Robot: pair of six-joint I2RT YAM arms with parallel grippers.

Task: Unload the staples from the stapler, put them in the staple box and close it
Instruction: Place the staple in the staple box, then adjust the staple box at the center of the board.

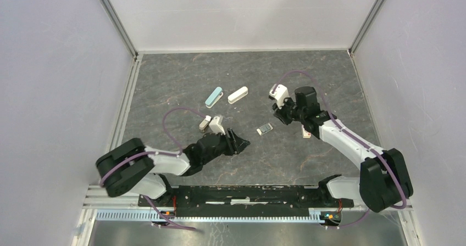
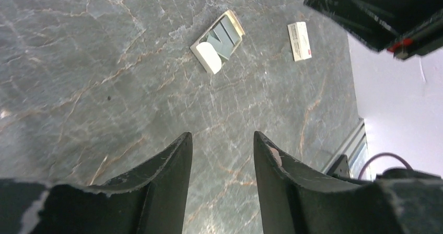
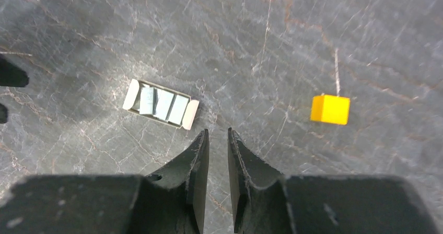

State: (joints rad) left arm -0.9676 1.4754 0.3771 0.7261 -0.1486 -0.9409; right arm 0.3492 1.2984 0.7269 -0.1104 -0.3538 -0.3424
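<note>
Both sets of fingers empty over the grey surface (image 3: 261, 35).
Left fingers (image 2: 175, 161) parted wide; right fingers (image 3: 196, 161) narrowly apart, near the small clear box (image 3: 161, 107).

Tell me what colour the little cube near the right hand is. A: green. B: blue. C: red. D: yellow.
D: in the right wrist view the cube is bright yellow, lying on the grey table, apart from the right hand.
</note>
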